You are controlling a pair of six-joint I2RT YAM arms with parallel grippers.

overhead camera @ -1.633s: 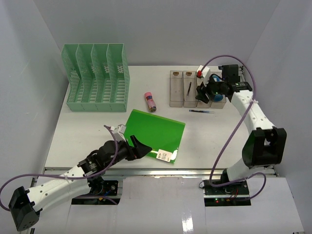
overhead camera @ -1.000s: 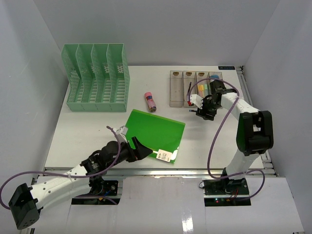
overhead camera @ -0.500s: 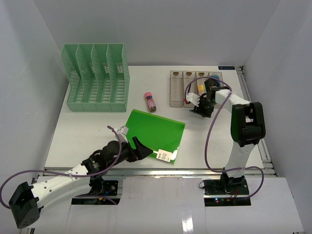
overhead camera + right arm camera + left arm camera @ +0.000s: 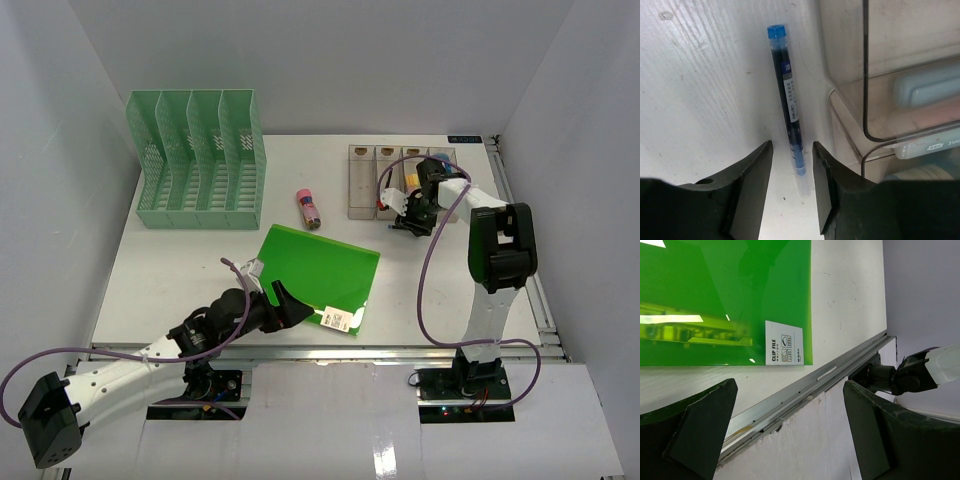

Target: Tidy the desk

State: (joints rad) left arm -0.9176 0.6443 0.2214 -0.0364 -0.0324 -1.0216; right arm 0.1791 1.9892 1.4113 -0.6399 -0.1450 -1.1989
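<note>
Straddling the pen (image 4: pixel 786 90) with the right end effector (image 4: pixel 792 150): part-open, a sliver of gap each side, nothing gripped yet. Pen flat on the bench (image 4: pixel 190 265), just beside the tray (image 4: pixel 863 75) wall, upper right of the top view; bench itself across the middle of that view, walls on three sides.

Likely trouble: catching the tray corner with the tray-side finger, or rolling the pen out of the pinch, given a hold so near its clear end. Little room on the tray side, bare bench on the other.

Hovering wide open and empty with the left end effector (image 4: pixel 790 387) at the folder (image 4: pixel 715 290) corner, lower centre, close by the rail (image 4: pixel 805 390). Risk there of nudging the folder over the edge.
</note>
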